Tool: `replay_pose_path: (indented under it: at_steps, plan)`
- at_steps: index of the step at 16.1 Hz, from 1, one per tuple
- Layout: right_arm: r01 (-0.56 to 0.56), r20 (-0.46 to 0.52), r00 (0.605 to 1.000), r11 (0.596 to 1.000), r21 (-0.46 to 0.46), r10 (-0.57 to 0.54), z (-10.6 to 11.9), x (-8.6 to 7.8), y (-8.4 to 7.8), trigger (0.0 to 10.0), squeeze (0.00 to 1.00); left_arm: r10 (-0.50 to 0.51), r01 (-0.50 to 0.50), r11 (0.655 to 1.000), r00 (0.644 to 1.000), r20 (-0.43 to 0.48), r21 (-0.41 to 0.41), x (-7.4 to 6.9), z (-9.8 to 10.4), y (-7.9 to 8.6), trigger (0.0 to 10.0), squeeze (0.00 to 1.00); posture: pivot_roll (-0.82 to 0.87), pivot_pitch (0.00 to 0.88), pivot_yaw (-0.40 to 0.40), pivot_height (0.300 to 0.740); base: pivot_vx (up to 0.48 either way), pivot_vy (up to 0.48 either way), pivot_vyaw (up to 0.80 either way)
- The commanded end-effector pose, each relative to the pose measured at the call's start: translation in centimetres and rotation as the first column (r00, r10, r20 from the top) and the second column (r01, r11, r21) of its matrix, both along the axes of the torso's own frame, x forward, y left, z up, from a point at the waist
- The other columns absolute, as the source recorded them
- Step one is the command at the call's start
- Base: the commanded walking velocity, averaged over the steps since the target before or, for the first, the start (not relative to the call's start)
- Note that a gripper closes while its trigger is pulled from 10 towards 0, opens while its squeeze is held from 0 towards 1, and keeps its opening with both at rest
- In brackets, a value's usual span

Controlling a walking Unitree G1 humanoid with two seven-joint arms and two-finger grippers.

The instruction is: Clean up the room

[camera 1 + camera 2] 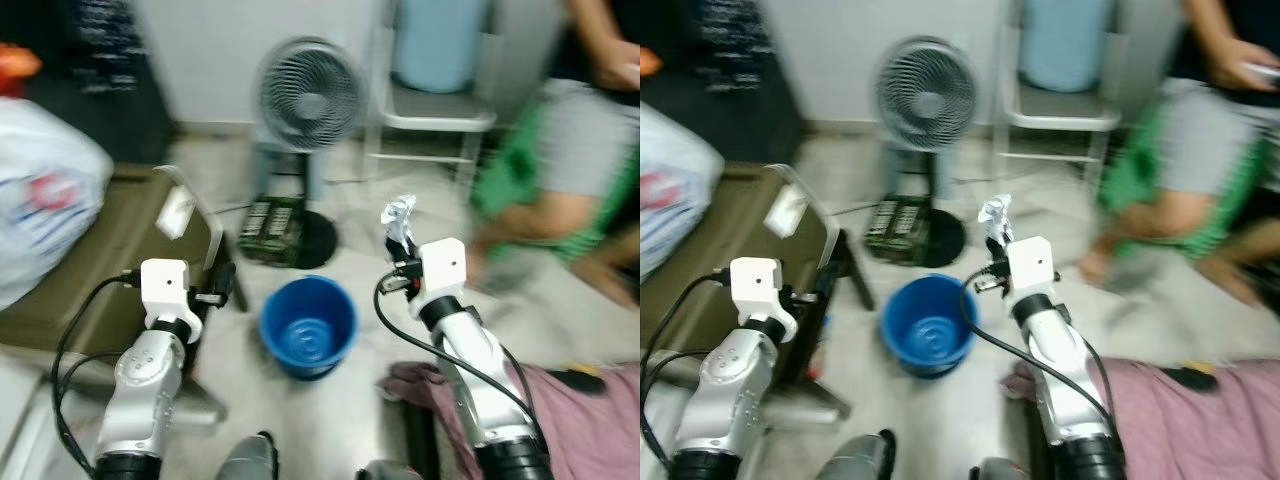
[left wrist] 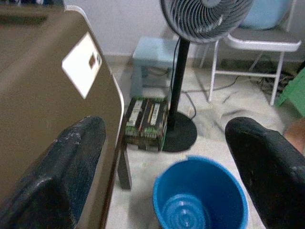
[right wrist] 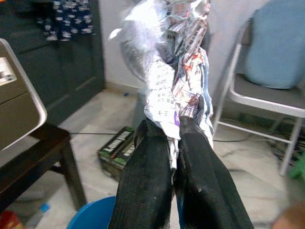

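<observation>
**Right gripper pinching a crumpled wrapper beside the bucket**

Right gripper (image 3: 175, 143) of mine is clamped tight on a crumpled printed wrapper (image 3: 174, 62), held up just beyond the blue bucket (image 1: 308, 325) on the floor. My left gripper (image 2: 171, 157) is spread wide with nothing in it, beside the brown case (image 2: 43, 95). A standing fan (image 1: 310, 95) is behind.

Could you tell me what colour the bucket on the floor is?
The bucket is bright blue, clearest in the left eye view.
</observation>
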State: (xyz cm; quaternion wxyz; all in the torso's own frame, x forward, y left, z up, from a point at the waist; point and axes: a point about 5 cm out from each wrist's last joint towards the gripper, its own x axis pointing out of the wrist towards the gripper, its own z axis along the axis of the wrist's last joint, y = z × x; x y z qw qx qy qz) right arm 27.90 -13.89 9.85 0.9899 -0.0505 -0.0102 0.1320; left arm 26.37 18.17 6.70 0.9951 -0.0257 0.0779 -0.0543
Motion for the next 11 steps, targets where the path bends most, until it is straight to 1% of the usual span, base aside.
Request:
replay_pose_path:
  at_steps: [1,3,6,9,11]
  plan:
    - [0.004,-0.001,1.000,1.000,-0.003,-0.005,-0.04,-0.07,-0.25,10.0,0.00,-0.021,0.021,1.000,1.000,0.002,-0.002,0.00,0.03,-0.33,10.0,0.00,-0.02,0.087,-0.028,0.740,0.000,0.000,0.58]
    - [0.000,0.000,1.000,1.000,-0.002,0.000,0.00,-0.05,-0.17,10.0,0.00,-0.023,0.023,1.000,1.000,0.003,-0.004,0.00,0.05,-0.35,10.0,0.00,-0.02,0.087,-0.028,0.740,0.000,0.000,0.48]
    - [0.004,-0.007,1.000,1.000,0.003,-0.004,0.02,0.20,-0.15,10.0,0.00,-0.034,0.034,0.999,0.999,0.008,-0.010,0.22,0.18,-0.37,10.0,0.00,-0.02,0.114,-0.029,0.740,0.000,0.000,0.00]
    - [0.006,-0.010,1.000,1.000,0.003,-0.006,-0.03,0.22,-0.17,10.0,0.00,-0.038,0.038,0.999,0.999,0.012,-0.019,0.17,0.24,-0.43,10.0,0.00,-0.02,0.109,-0.029,0.740,0.000,0.000,0.00]
    - [0.006,-0.012,1.000,1.000,0.002,-0.006,-0.04,0.23,-0.14,10.0,0.00,-0.040,0.040,0.999,0.999,0.012,-0.024,0.15,0.26,-0.42,10.0,0.00,-0.02,0.109,-0.029,0.740,0.251,0.000,0.00]
